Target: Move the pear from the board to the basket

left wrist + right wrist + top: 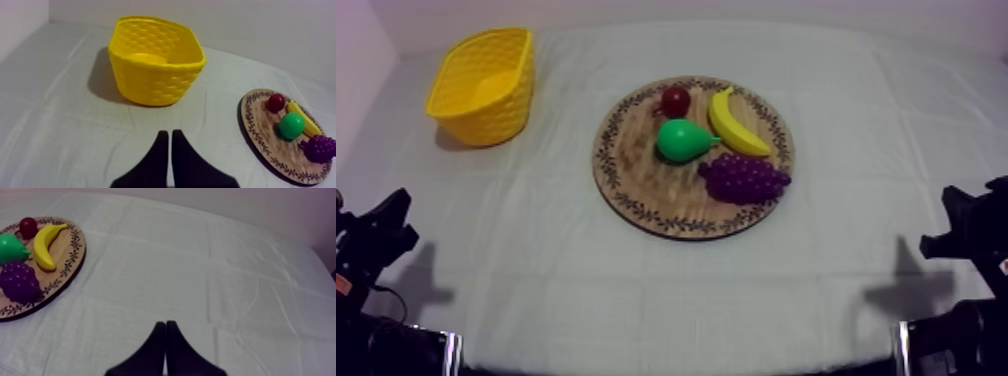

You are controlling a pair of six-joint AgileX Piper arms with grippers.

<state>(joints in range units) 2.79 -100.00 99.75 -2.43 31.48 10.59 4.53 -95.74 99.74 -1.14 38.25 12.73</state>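
My left gripper (167, 134) and right gripper (165, 323) are clenched on nothing, while the pear (683, 140) lies on the wooden board (636, 205) at the top view's centre, well apart from the yellow basket (486, 118) at upper left.

Both matte black: left pincer (169, 133), right pincer (165, 323), each with two smooth tapered fingers (156, 161). Angular black left arm (372, 243), right arm (976, 232).

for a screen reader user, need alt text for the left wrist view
Yellow basket on a grey-white cloth, beyond the shut left jaws. Beside it, a board holds a pear, banana, grapes and small red fruit.
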